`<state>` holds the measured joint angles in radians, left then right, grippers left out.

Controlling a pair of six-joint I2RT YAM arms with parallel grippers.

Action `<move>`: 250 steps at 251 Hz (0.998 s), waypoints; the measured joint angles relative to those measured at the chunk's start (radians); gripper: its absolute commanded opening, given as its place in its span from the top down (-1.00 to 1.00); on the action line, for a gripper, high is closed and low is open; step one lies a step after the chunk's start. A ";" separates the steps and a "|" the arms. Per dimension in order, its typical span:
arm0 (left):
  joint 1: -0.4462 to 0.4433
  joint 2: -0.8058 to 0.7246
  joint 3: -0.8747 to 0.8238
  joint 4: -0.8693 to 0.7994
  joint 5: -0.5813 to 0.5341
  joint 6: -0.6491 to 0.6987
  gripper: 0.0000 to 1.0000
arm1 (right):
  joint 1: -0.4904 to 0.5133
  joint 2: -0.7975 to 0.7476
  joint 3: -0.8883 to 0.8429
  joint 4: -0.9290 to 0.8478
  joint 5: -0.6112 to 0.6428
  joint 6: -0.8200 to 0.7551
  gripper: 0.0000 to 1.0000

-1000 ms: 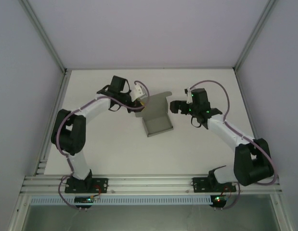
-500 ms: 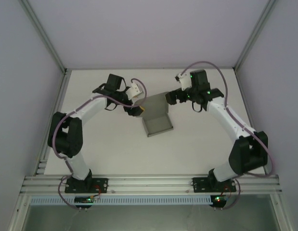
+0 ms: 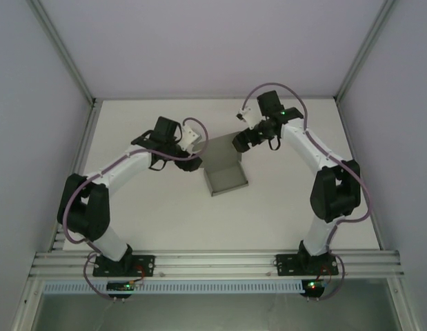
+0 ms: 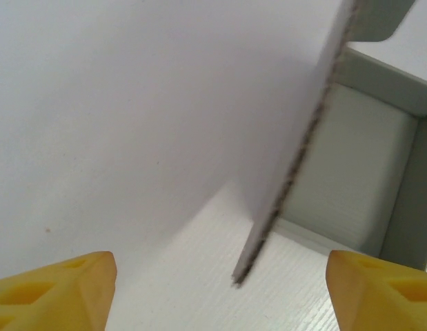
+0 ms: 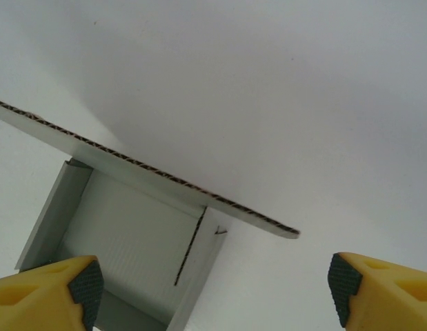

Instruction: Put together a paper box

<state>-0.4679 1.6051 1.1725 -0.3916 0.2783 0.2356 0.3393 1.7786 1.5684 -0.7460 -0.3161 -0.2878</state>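
Left gripper (image 4: 220, 284) is hanging with fingers wide apart, gripping nothing, an edge of the paper box (image 4: 365, 158) rising just ahead. Right gripper (image 5: 214, 286) is gaping too, facing the box's raised flap. The box is sitting partly folded on the table (image 3: 165, 214), between both grippers.

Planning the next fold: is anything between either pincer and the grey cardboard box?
Nothing visible does. The open left pincer is beside the part-folded grey cardboard box, the open right pincer by its raised flap, with cardboard straight ahead of both in the wrist views.
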 measured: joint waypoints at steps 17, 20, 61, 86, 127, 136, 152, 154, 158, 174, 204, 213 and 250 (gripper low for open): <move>-0.001 0.000 0.001 0.001 -0.010 -0.021 0.04 | 0.009 0.002 -0.006 0.000 0.002 0.019 -0.37; -0.002 0.001 0.002 0.000 -0.011 -0.032 0.06 | 0.011 0.003 -0.006 0.001 0.002 0.016 -0.36; -0.015 0.017 0.031 -0.001 -0.014 -0.043 0.38 | 0.031 0.023 -0.010 0.005 0.002 0.059 0.05; -0.019 0.024 0.042 -0.002 -0.014 -0.043 0.38 | 0.037 0.031 -0.017 0.008 0.002 0.082 0.22; -0.019 0.040 0.055 -0.003 -0.014 -0.038 0.38 | 0.042 0.044 -0.018 0.013 0.006 0.108 0.50; -0.019 0.046 0.061 -0.002 -0.014 -0.035 0.38 | 0.043 0.045 -0.019 0.014 0.008 0.113 0.55; -0.019 0.054 0.069 -0.003 -0.014 -0.034 0.39 | 0.044 0.045 -0.019 0.016 0.011 0.121 0.67; -0.020 0.055 0.071 -0.003 -0.014 -0.034 0.40 | 0.044 0.045 -0.019 0.016 0.011 0.118 0.68; -0.020 0.057 0.072 -0.003 -0.014 -0.032 0.41 | 0.045 0.045 -0.019 0.016 0.013 0.125 0.70; -0.024 0.066 0.084 -0.005 -0.014 -0.027 0.48 | 0.048 0.045 -0.019 0.017 0.017 0.129 0.80; -0.026 0.077 0.100 -0.012 -0.014 -0.010 0.70 | 0.056 0.045 -0.019 0.026 0.047 0.142 0.94; -0.026 0.080 0.105 -0.016 -0.014 -0.005 0.72 | 0.059 0.045 -0.020 0.036 0.060 0.146 0.95; -0.033 0.091 0.126 -0.035 -0.032 0.005 0.95 | 0.078 0.021 -0.055 0.079 0.116 0.177 0.98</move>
<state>-0.5007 1.6958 1.2984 -0.4263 0.2459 0.2401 0.4175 1.7996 1.5131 -0.6666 -0.2005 -0.1108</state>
